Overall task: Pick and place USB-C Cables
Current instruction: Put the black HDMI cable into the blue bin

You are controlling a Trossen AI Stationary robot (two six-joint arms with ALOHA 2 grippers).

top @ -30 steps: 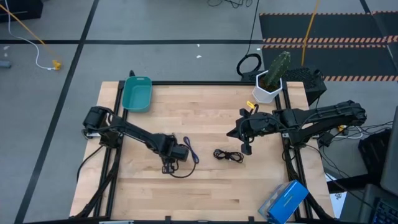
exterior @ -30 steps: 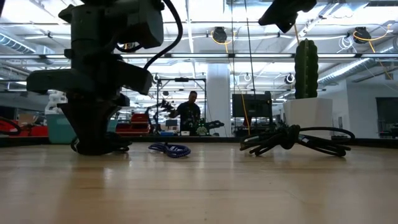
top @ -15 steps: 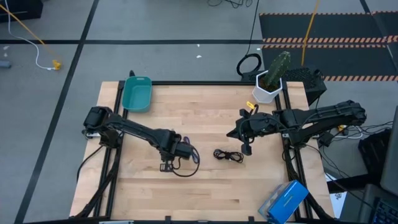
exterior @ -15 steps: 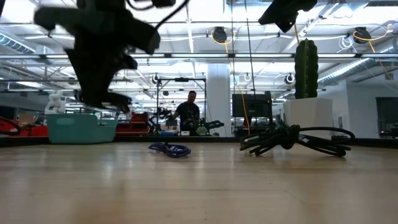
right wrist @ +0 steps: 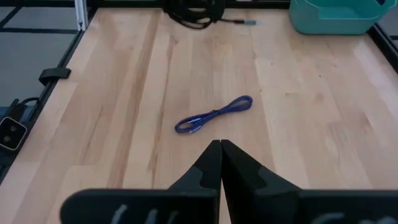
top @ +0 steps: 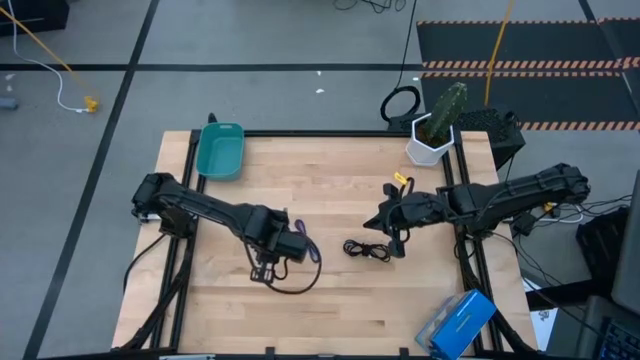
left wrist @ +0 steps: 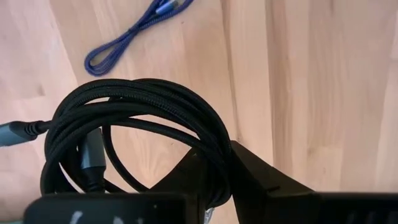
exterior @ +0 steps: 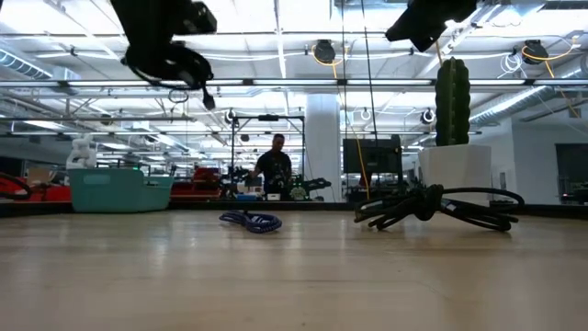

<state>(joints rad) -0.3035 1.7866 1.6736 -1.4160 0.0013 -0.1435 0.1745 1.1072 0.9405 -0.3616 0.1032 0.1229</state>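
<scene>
Black cable (left wrist: 130,118) in left tool (top: 268,262)

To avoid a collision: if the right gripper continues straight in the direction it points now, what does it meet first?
Judging by its wrist view, the shut right gripper points at the blue-purple cable lying on the table; probably it meets that first, though depth is unclear.

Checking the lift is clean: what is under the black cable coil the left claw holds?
Under the black coil in the left claw lies bare wooden table; the blue cable lies beside. The claw's body hides some of the table.
</scene>
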